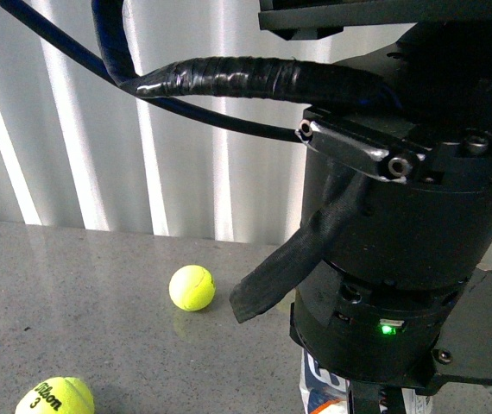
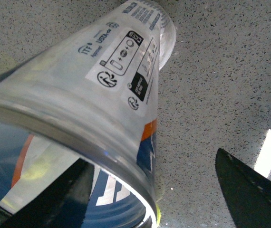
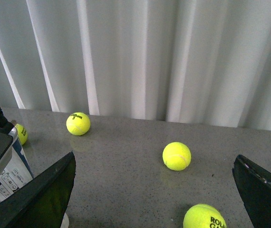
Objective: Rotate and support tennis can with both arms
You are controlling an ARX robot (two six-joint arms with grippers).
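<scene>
The tennis can (image 2: 102,90) fills the left wrist view, its silver rim (image 2: 73,135) nearest the camera and its far end on the grey table. My left gripper (image 2: 152,159) is open and straddles the rim: one finger (image 2: 54,199) shows dark through the clear wall, the other finger (image 2: 252,190) stands apart from the can. In the front view only a strip of the can's label (image 1: 328,388) shows under a black arm (image 1: 401,224) with a green light. My right gripper (image 3: 154,159) is open over table with tennis balls on it, with the can (image 3: 9,173) off to one side.
Loose yellow tennis balls lie on the speckled grey table (image 1: 99,276): one ball (image 1: 192,287) mid-table and another (image 1: 53,397) at the front edge. The right wrist view has balls (image 3: 177,156), (image 3: 204,217), (image 3: 78,123). A white curtain (image 3: 140,52) closes the back.
</scene>
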